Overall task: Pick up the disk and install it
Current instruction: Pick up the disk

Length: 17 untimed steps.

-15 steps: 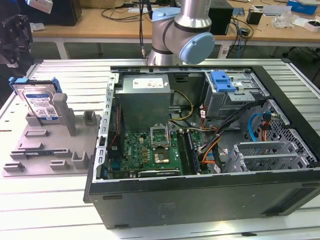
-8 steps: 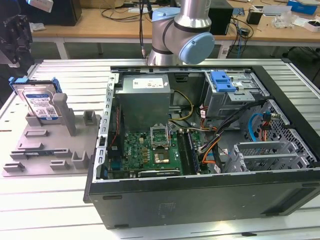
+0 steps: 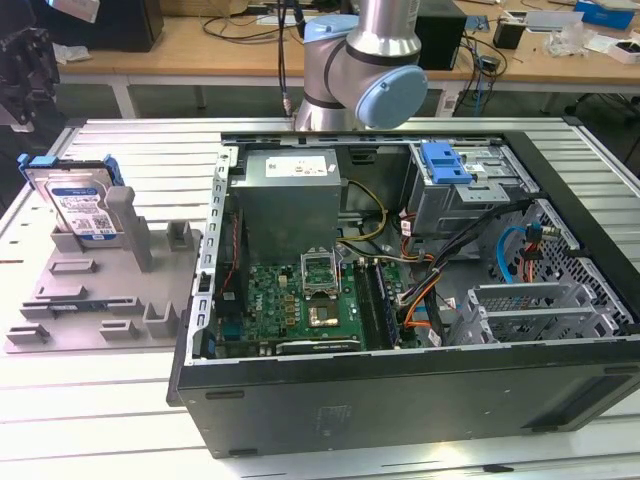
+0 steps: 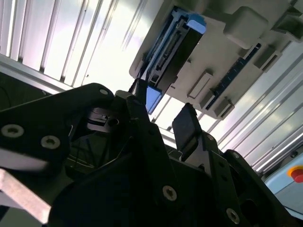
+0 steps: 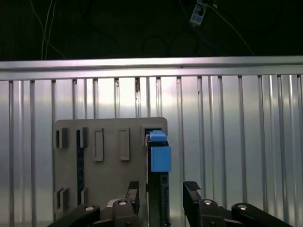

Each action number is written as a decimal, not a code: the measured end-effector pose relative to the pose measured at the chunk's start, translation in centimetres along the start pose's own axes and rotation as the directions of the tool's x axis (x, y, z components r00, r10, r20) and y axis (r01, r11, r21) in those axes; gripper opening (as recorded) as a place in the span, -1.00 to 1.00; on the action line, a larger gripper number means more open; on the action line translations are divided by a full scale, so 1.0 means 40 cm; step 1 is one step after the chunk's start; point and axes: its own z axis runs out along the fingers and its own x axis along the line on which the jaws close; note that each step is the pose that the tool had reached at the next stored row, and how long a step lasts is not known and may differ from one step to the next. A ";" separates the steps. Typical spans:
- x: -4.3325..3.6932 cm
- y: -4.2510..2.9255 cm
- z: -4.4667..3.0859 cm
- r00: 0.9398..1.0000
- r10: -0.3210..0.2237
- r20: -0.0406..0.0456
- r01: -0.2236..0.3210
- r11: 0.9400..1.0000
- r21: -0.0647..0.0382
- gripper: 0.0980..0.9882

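Well, the exterior view gives us the disk [image 3: 82, 205] upright in the grey holder [image 3: 90, 300], beside the open computer case [image 3: 400, 385]. In both wrist views the gripper's [image 5: 162, 185] fingers [image 4: 187, 125] stand spread, the disk edge-on just ahead of their gap, untouched.

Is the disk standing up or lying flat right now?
Standing up: the disk sits on its edge in the grey holder, beside a tall post.

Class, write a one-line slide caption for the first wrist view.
Open end effector hovers over the disk standing in its grey holder.
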 end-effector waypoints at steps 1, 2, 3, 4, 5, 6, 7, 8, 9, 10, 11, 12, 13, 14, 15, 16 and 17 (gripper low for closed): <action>-0.001 0.006 0.001 1.000 0.000 0.000 0.000 1.000 0.000 -0.10; -0.001 0.008 0.002 1.000 0.000 0.000 0.000 1.000 0.000 -0.10; -0.001 0.008 0.003 1.000 0.000 0.000 0.000 1.000 0.000 -0.10; -0.001 0.008 0.004 1.000 -0.001 0.000 0.001 1.000 0.000 -0.10; -0.001 0.008 0.005 1.000 -0.001 0.000 0.001 1.000 0.000 -0.10; -0.001 0.008 0.009 1.000 -0.003 0.000 0.003 1.000 0.000 -0.10; -0.001 0.008 0.012 1.000 -0.004 0.000 0.004 1.000 0.000 -0.10; -0.001 0.008 0.014 1.000 -0.005 0.000 0.005 1.000 0.000 -0.10; -0.001 0.008 0.016 1.000 -0.006 0.000 0.006 1.000 0.000 -0.10; -0.001 0.008 0.018 1.000 -0.006 0.000 0.006 1.000 0.000 -0.10; -0.001 0.008 0.020 1.000 -0.007 0.000 0.007 1.000 0.000 -0.10; -0.001 0.009 0.023 1.000 -0.007 0.000 0.007 1.000 0.000 -0.10; -0.001 0.010 0.027 1.000 -0.008 0.000 0.008 1.000 0.000 -0.10; -0.001 0.010 0.029 1.000 -0.008 0.000 0.008 1.000 0.000 -0.10; -0.001 0.012 0.033 1.000 -0.009 0.000 0.009 1.000 0.000 -0.10; -0.001 0.014 0.035 1.000 -0.009 0.000 0.009 1.000 0.000 -0.10; -0.001 0.016 0.038 1.000 -0.009 0.000 0.009 1.000 0.000 -0.10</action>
